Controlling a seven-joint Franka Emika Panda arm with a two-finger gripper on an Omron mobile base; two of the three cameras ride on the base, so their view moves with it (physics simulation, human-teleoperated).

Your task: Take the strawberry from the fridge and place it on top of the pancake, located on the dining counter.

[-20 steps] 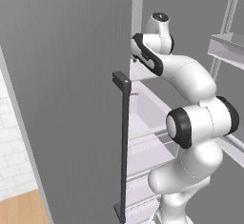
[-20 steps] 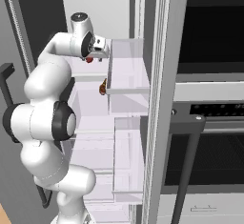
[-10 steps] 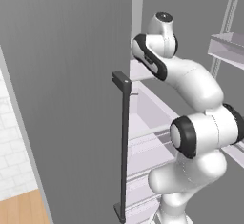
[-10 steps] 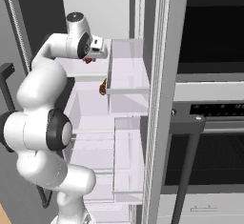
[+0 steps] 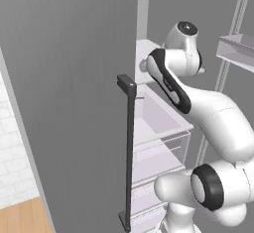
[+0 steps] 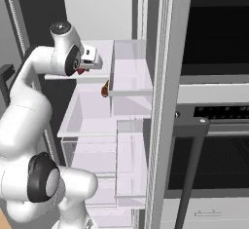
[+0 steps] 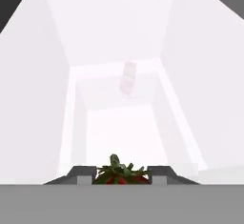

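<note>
- The strawberry (image 7: 117, 174) sits between the gripper (image 7: 119, 174) fingertips, inside the fridge (image 6: 92, 111) — above a shelf.
- A bottle-like item (image 6: 104, 89) stands lower, beside the door bin (image 6: 131, 72).

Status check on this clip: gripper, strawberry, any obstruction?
Gripper shut on the strawberry, inside the fridge at an upper shelf. Brown-orange item on the shelf below, clear of the hand. Nothing seen blocking withdrawal.

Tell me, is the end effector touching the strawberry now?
Touching. In the hand view the strawberry sits wedged between the two fingertips of the end effector, with no gap on either side.
</note>
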